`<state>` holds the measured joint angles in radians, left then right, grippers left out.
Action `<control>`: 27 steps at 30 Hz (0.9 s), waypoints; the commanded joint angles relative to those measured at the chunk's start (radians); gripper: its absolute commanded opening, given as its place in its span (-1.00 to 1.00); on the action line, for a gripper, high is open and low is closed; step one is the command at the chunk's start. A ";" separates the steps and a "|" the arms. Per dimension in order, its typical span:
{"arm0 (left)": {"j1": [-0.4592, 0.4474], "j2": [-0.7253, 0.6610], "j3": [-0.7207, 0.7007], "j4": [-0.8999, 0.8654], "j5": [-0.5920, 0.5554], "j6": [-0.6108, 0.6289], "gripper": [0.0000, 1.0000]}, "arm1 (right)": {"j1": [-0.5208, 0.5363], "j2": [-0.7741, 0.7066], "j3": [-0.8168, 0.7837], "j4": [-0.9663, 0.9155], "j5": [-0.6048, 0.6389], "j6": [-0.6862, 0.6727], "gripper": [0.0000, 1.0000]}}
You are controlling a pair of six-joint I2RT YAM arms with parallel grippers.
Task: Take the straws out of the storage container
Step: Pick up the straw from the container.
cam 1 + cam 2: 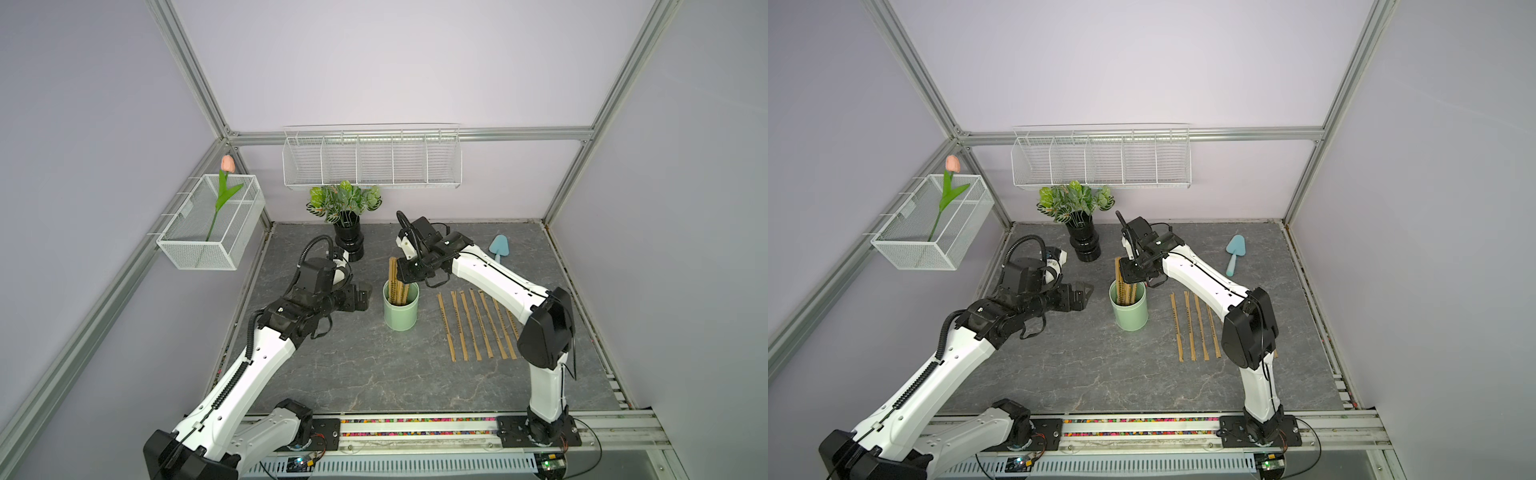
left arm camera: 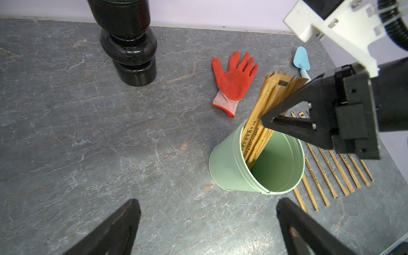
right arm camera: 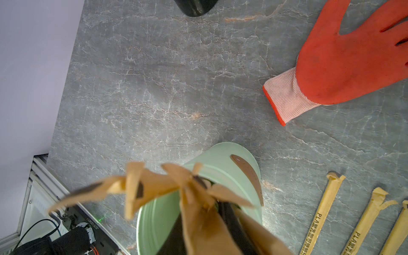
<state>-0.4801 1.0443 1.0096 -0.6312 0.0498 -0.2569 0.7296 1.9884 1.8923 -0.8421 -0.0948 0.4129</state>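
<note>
The storage container, a mint-green cup (image 1: 401, 316) (image 1: 1128, 311) (image 2: 231, 167) (image 3: 220, 159), stands upright mid-table. A bundle of tan paper-wrapped straws (image 1: 392, 274) (image 1: 1120, 274) (image 2: 262, 106) leans out of it. My right gripper (image 1: 405, 276) (image 1: 1130, 276) (image 2: 265, 121) (image 3: 203, 231) sits just above the rim. Its black fingers are part open among the straws of the bundle, with straw tops fanning out beside them. Several more straws (image 1: 469, 324) (image 1: 1190, 324) (image 2: 326, 170) (image 3: 324, 209) lie in a row on the table right of the cup. My left gripper (image 1: 361, 297) (image 1: 1081, 295) (image 2: 207, 220) hovers left of the cup, open and empty.
A black vase with a leafy plant (image 1: 349, 241) stands behind the cup. An orange-red glove (image 2: 235, 77) and a blue trowel (image 1: 498, 247) lie at the back right. A white wire rack (image 1: 372, 162) hangs on the back wall, and a mesh basket with a tulip (image 1: 212, 224) on the left wall.
</note>
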 commanded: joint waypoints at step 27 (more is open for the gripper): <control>-0.005 -0.014 0.011 -0.005 0.002 0.010 0.99 | 0.035 0.019 0.074 -0.080 0.027 -0.020 -0.67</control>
<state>-0.4801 1.0435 1.0096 -0.6312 0.0494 -0.2569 0.7567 1.9892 1.9450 -0.8997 -0.0761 0.3969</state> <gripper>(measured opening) 0.996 0.169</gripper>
